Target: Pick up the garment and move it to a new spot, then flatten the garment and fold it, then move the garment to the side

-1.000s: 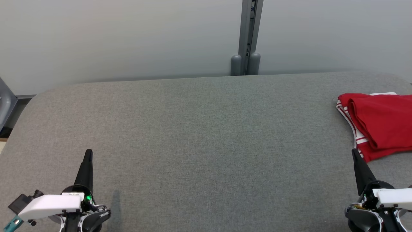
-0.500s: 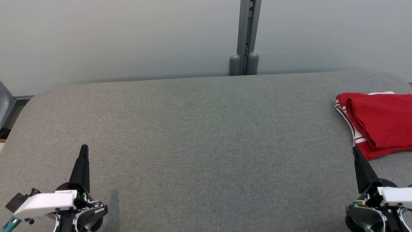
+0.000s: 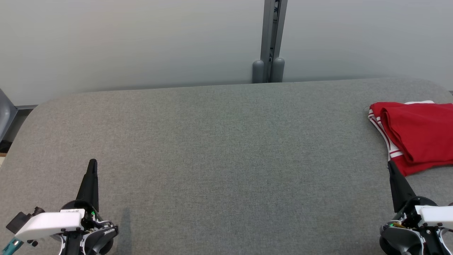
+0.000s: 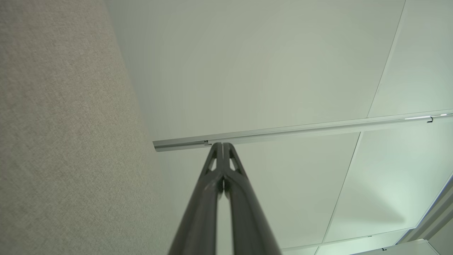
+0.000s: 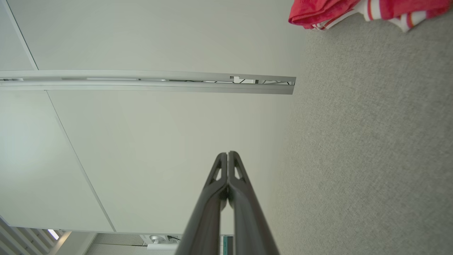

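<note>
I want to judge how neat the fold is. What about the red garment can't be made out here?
- The garment: the head view's right edge cuts it off, so its full outline is unseen.
- Same garment in the right wrist view: cut by the top edge; a strip shows.
- Its inner layers: hidden under the top red fold.
- The table: its right side lies beyond the head view's edge.
</note>
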You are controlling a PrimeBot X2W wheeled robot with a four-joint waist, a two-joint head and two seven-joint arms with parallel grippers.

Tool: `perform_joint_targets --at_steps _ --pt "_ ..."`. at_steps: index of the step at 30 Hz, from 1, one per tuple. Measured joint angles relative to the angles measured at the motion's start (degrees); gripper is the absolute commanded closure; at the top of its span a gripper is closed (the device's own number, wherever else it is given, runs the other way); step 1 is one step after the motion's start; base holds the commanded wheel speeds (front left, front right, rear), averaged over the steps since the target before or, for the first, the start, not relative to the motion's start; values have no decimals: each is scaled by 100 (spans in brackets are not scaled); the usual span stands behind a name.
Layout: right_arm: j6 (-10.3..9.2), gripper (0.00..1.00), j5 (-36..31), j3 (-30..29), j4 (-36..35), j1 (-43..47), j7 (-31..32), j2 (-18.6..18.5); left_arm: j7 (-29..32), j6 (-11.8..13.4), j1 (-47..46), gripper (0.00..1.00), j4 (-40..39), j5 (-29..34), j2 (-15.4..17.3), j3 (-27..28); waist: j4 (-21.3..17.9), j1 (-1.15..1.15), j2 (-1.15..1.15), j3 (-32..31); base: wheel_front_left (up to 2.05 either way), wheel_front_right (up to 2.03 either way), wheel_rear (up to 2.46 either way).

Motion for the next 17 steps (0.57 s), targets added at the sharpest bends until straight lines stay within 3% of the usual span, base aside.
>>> perform_joint_targets --at_steps 17 --pt "0 100 0 0 -1 0 0 0 0 0 0 100 0 0 0 0 0 0 0 0 0 0 0"
